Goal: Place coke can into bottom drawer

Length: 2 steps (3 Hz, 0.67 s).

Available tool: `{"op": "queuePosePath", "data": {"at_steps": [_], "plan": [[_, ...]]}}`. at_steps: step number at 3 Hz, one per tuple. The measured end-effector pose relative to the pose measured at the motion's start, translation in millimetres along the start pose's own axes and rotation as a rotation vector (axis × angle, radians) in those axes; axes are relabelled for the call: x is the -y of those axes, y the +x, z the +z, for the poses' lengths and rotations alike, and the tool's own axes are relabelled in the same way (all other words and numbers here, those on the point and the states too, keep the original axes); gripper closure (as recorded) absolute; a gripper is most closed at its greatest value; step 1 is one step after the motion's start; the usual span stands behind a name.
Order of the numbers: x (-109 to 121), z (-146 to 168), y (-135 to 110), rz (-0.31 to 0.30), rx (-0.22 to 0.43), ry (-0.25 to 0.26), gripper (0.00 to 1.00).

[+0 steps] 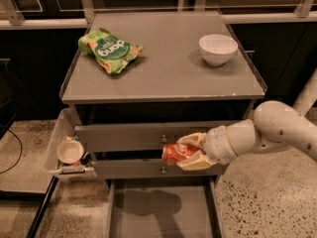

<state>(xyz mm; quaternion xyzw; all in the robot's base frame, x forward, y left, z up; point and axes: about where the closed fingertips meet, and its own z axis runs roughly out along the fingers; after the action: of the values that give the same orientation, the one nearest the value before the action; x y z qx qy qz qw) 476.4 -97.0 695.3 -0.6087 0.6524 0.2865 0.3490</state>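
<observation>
The gripper [184, 152] hangs above the bottom drawer [190, 218], in front of the two closed drawer fronts, and its cream fingers [194, 139] are clamped on the coke can [173, 154], one finger over it and one under. The can lies on its side. Its long axis runs roughly level, left to right, along the drawer fronts, and its free end pokes out to the left of the fingers.

The relation that matters is a plain vertical one. The open drawer floor sits straight below the can and reaches further toward the camera. The can looks to be over the drawer's back part, close to the lower front [148, 168], so my guess is the next move is a drop downward with a little pull forward to clear that front. The arm [280, 130] reaches in from the right of the drawer, which leaves the left side open.

As for writing, the can shows white marks on red that I can't read. High above the drawer, on the cabinet top, the green snack bag [110, 51] carries white letters, upside down from here, that seem to read "dang". The white bowl [218, 48], also up there and further right, has no marking
</observation>
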Motion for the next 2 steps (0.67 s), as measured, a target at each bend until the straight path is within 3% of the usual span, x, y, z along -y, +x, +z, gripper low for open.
{"op": "queuePosePath", "data": {"at_steps": [1,2], "plan": [[7.8,30.3,50.1,0.01,0.013,-0.019,1.0],[7.8,30.4,50.1,0.01,0.013,-0.019,1.0]]}}
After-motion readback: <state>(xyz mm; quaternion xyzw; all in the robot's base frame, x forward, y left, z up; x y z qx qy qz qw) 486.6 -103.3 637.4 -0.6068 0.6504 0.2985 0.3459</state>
